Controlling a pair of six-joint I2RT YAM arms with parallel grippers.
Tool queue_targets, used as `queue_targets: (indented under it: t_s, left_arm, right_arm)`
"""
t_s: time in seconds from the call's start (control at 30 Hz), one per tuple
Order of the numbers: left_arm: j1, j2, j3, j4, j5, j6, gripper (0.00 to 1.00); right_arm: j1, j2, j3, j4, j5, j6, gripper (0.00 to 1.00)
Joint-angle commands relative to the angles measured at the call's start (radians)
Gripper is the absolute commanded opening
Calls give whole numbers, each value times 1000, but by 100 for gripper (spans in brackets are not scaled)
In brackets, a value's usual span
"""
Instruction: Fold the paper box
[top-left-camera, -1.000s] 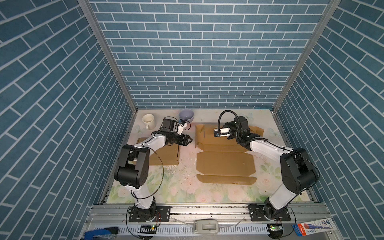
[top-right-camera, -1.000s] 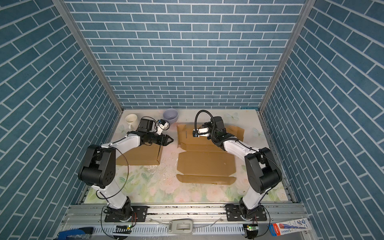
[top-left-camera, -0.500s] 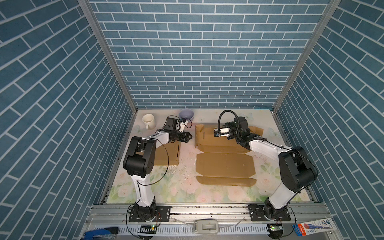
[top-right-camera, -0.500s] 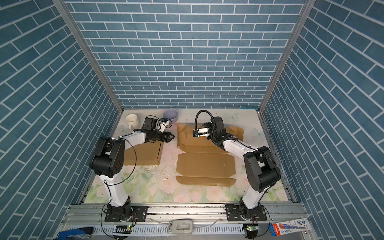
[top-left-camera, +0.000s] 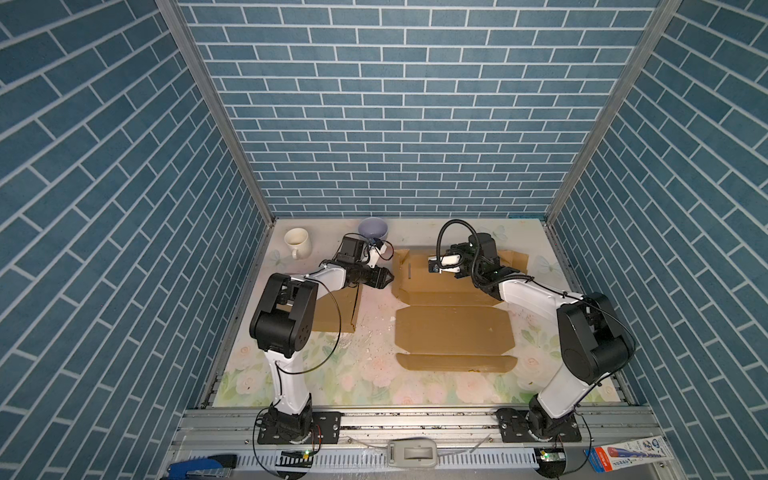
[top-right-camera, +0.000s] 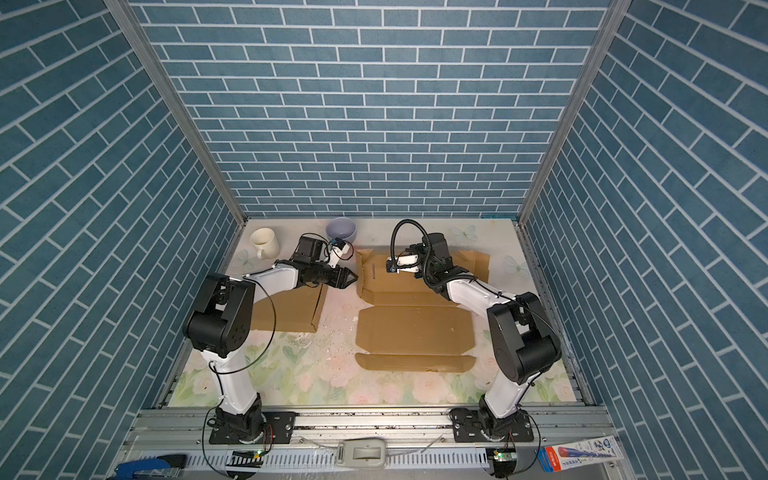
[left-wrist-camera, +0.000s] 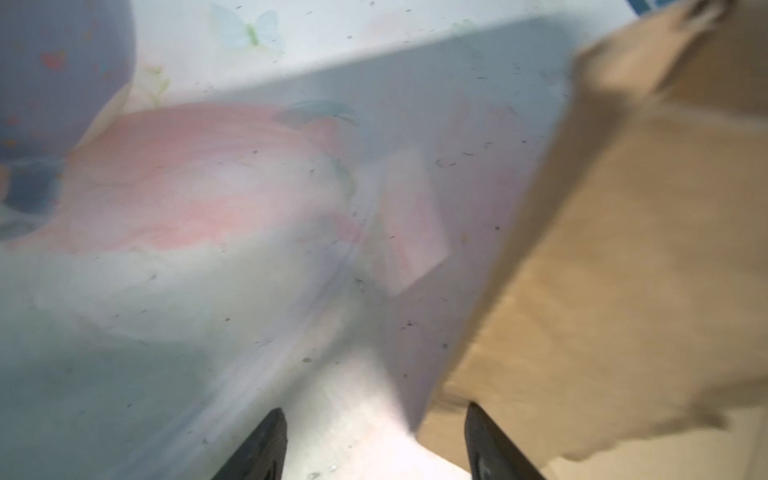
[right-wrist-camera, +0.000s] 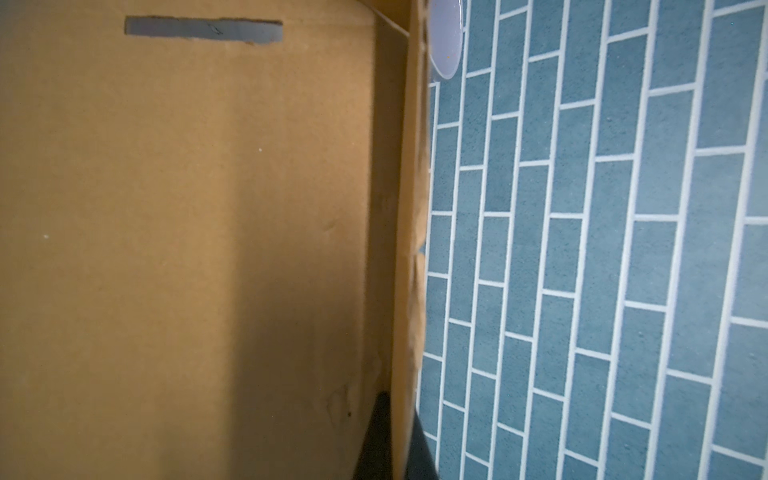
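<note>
The box (top-left-camera: 453, 332) lies mostly flat, right of centre on the table (top-left-camera: 365, 386). Its rear wall (right-wrist-camera: 409, 208) is pinched by the closed right gripper (right-wrist-camera: 400, 415), apparently to hold it upright. The left gripper (top-left-camera: 386, 277), open and empty, is posed just beside the left flap (top-left-camera: 400, 270), presumably for raising it.

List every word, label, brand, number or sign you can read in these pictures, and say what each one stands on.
Nothing can be quoted; no text is legible in any view.
The printed packet at the front right, in both top views: red, blue and white print, too small to read.
The paper box: plain brown card, no print.
The mug and the bowl: no lettering visible.
</note>
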Motion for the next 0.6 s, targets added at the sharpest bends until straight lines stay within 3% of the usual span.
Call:
queue_targets:
  t_s: [0.0,0.27,0.57]
  left_arm:
    - [-49,-41,-18,-15,74,16,69]
    - [-57,-52,-41,20,69,3,68]
    - [92,-179,-39,-37,95,-13,65]
  right_arm:
    - [12,-37,22,21,1,-14,0]
    - [18,-50,14,22,5,-20,0]
    - [13,-41,0,36,6,-25,0]
